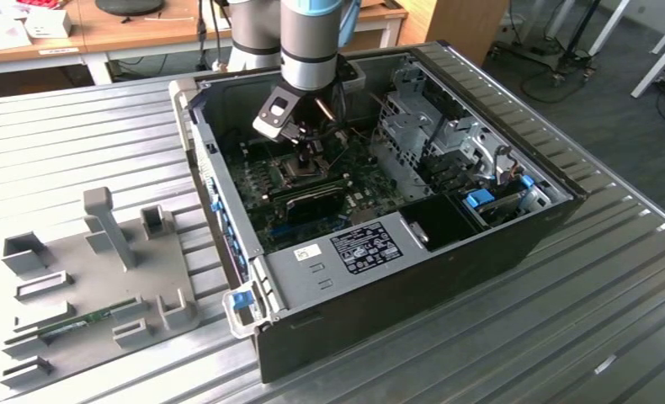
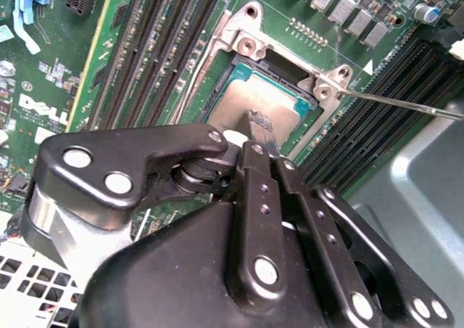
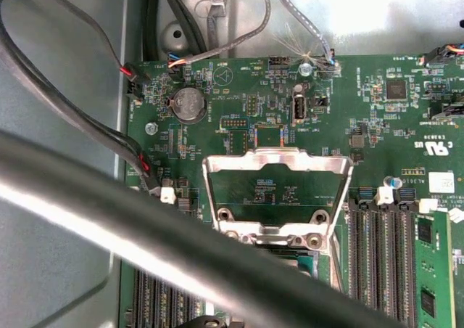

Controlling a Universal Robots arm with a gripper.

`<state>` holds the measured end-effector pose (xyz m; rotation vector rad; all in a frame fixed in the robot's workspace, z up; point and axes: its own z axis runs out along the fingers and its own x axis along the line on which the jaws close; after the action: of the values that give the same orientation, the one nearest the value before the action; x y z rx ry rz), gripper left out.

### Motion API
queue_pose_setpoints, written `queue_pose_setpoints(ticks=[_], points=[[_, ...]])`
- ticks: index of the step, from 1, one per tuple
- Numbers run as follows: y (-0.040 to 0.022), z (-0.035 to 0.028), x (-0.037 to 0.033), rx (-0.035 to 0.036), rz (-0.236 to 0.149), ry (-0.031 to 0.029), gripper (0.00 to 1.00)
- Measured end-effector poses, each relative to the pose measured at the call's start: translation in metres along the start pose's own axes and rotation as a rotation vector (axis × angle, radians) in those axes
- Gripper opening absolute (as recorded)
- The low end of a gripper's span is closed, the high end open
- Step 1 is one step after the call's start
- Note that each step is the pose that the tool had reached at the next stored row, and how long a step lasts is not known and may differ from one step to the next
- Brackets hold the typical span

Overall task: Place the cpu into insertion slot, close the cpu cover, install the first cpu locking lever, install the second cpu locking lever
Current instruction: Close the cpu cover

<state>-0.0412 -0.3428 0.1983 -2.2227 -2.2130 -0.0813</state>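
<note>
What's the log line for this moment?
gripper: shut, tip over cpu | cpu: lying in insertion slot | cpu cover: raised open

Grey-topped cpu (image 2: 250, 99) lies flat in the insertion slot (image 2: 245, 45), silvery rim around it. The cpu cover (image 3: 278, 158), a thin windowed frame, stands hinged open.

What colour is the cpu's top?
Dull silvery grey; the cpu shows best in the second wrist view.

The cpu (image 2: 243, 99) lies in the insertion slot (image 2: 247, 46)
</note>
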Motion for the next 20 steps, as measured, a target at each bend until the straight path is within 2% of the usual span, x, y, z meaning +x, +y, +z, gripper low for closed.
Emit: queue_pose_setpoints(ticks=[13,18,20], points=[[0.0001,0.0006,0.0001,-0.0007,0.000,0.0010,0.10],[0.0004,-0.0017,0.0005,-0.0017,0.000,0.0025,0.10],[0.0003,-0.0036,0.0003,-0.0009,0.000,0.0014,0.10]])
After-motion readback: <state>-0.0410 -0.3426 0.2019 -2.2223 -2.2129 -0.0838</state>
